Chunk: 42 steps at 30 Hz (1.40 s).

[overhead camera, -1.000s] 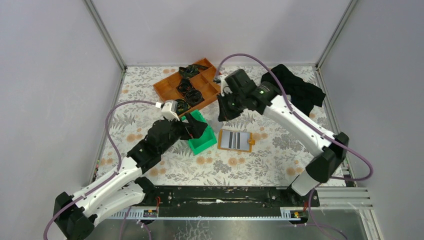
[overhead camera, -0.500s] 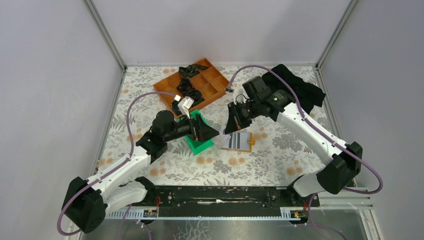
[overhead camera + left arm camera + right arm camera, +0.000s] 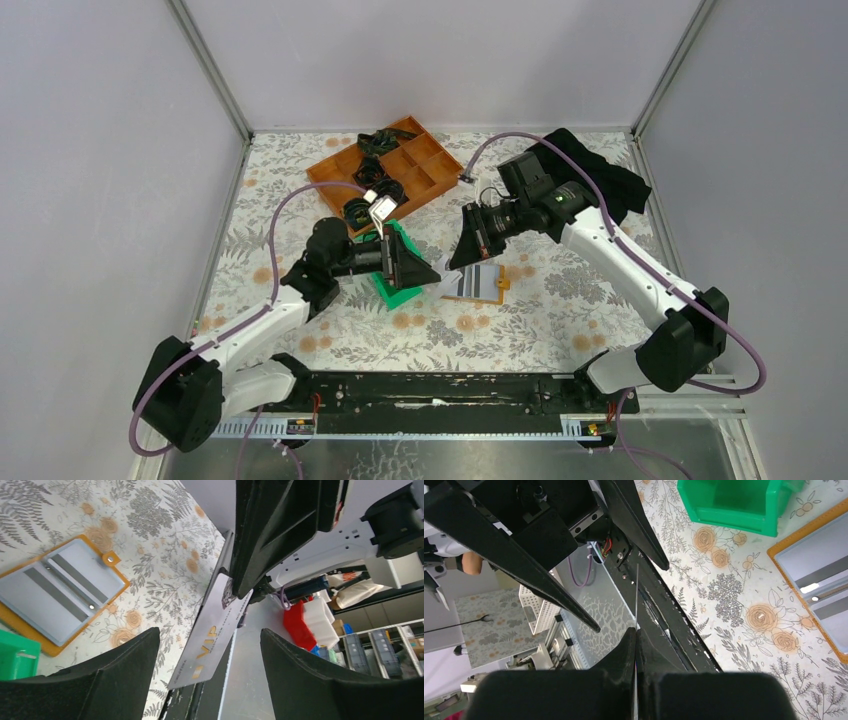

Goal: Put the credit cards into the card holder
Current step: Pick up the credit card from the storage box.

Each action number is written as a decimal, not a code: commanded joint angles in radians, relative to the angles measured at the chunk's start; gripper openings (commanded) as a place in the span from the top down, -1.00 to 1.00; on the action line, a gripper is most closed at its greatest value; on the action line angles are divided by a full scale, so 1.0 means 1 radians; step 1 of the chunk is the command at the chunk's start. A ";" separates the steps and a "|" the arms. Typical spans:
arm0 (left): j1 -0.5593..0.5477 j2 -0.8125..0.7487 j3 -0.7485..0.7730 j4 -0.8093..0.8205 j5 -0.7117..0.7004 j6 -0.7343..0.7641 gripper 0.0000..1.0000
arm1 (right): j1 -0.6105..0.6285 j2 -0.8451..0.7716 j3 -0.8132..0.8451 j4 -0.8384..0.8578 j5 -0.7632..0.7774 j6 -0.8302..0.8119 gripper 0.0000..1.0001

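My right gripper is clamped tight on one credit card, pinching it by one end so that the rest sticks out past my fingertips. From my right wrist I see it edge-on, a thin pale line. From my left wrist I see its whitish face with gold "VIP" lettering. My left gripper stands wide, its fingers on either side of the card's free end. There is a clear gap on one side and a slimmer one on the other, so that hand grips nothing. The two grippers meet almost tip to tip, well above the table.

Below the tips the card holder lies opened flat, an orange border around a pale blue-grey inside with dark stripes. Its snap tab is on the side away from the green bin. That bin sits under my left gripper, just beside the holder.

Farther out, beyond my left gripper, the orange tray holds bundles of black cables in some compartments. Behind my right arm a black cloth lies crumpled at the far corner.
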 commanded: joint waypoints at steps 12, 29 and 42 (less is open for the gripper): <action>0.028 0.063 -0.043 0.244 0.181 -0.105 0.31 | -0.026 -0.008 -0.060 0.117 -0.158 0.064 1.00; 0.031 0.094 -0.081 0.304 0.166 -0.138 1.00 | -0.034 0.012 -0.041 0.130 -0.135 0.080 0.40; 0.028 0.064 -0.170 0.412 -0.219 -0.257 1.00 | -0.041 -0.159 -0.156 0.261 0.260 0.196 0.02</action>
